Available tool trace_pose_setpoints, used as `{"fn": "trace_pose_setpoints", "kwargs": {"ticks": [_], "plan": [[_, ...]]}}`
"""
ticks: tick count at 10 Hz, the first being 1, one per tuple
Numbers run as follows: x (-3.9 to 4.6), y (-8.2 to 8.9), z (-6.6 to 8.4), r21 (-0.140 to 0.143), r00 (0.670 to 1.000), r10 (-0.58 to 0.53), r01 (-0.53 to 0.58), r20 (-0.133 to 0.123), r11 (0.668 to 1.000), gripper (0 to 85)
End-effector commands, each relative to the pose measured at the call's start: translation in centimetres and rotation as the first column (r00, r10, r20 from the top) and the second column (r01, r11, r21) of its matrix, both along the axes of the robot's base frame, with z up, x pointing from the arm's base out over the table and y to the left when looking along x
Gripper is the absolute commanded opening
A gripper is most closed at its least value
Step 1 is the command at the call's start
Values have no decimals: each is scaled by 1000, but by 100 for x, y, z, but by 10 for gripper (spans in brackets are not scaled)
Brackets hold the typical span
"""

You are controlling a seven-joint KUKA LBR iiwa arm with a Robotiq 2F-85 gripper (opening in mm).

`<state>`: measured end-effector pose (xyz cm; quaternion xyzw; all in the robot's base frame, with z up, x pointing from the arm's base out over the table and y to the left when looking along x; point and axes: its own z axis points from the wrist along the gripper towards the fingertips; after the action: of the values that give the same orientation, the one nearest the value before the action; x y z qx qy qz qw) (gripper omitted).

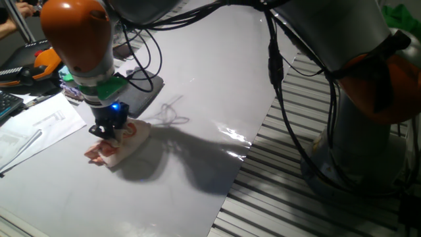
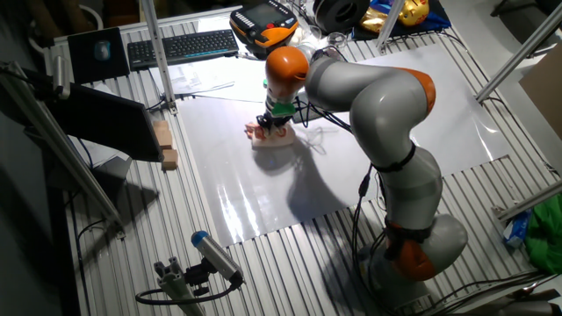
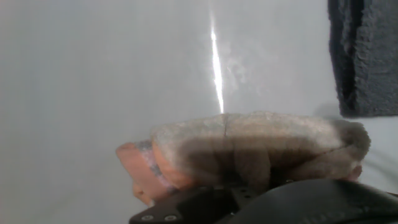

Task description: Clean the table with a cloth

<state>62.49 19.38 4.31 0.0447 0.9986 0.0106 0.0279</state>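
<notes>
The pale pink and peach cloth (image 1: 118,143) lies bunched on the glossy grey-white table (image 1: 197,85). My gripper (image 1: 109,133) stands straight down over it and grips it just above the surface. The fingers are buried in the folds, closed on the fabric. In the other fixed view the cloth (image 2: 268,136) sits near the table's far left part under the gripper (image 2: 274,125). In the hand view the cloth (image 3: 249,152) fills the lower middle, against the table (image 3: 93,74).
A dark grey cloth (image 3: 364,56) lies just beyond the pink one, also in one fixed view (image 1: 141,89). Papers (image 1: 36,128) lie at the left. A keyboard (image 2: 184,46) and a pendant (image 2: 263,22) sit behind. Slatted metal grating (image 1: 289,197) borders the table.
</notes>
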Motion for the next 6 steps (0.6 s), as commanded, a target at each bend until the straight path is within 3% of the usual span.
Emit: {"fn": "trace_pose_setpoints", "kwargs": {"ticks": [1,3,6], "plan": [[-10,-41,-18,-8,1000,10,-10,2,1000,0],[-30,-205,-61,-24,999,34,-34,8,999,0],[-85,-304,-12,-55,999,43,-43,-5,998,0]]}}
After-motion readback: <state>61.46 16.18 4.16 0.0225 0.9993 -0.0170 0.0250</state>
